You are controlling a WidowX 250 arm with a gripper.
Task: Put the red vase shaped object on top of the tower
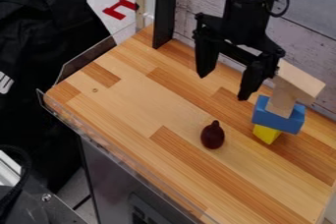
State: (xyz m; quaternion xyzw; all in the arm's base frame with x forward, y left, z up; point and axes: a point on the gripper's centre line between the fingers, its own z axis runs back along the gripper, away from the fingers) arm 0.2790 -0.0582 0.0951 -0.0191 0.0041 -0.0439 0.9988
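My gripper hangs above the back part of the wooden counter, its two fingers wide apart with nothing between them. The dark red vase-shaped object stands on the counter in front of the gripper, apart from it, its narrow neck toward the top of the view. To the right is the tower: a yellow block at the bottom, a blue block above it, then a light wooden block and another wooden block lying across the top. The gripper's right finger is left of the tower's upper part.
The wooden counter has a clear plastic edging along its left and front sides. A black upright post stands at the back left, and a whitish plank wall runs behind the counter. Black cloth hangs beyond the left edge.
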